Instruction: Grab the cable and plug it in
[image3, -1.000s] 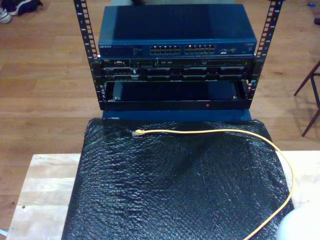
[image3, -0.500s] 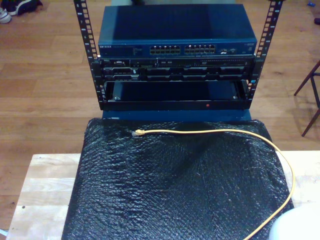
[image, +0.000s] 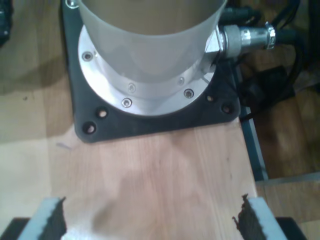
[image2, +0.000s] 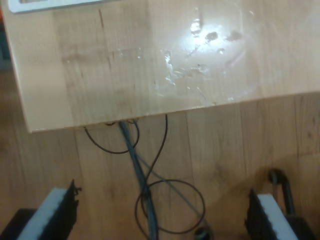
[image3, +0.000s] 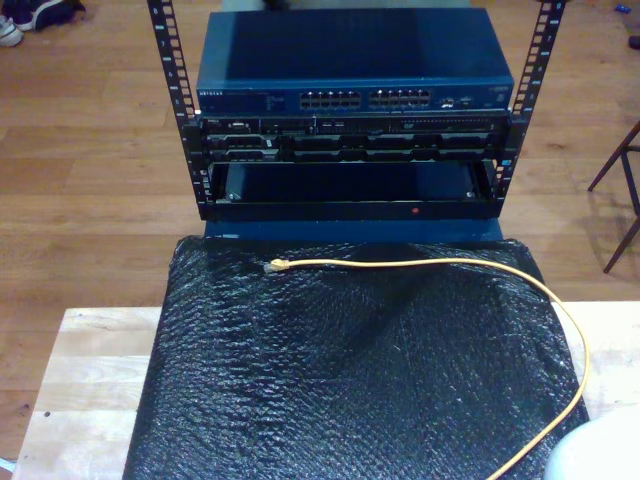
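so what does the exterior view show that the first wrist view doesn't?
Exterior view: the yellow cable lying loose on black bubble wrap, its plug pointing left, and the blue switch in the rack. First wrist view: an arm base bolted to a black plate, my first gripper with jaws apart. Both: a light wooden table.

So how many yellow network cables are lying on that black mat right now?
1. The cable runs across the black mat's far side, plug end toward the exterior view's left, then curves down the exterior view's right edge. Nothing suggests another one hidden.
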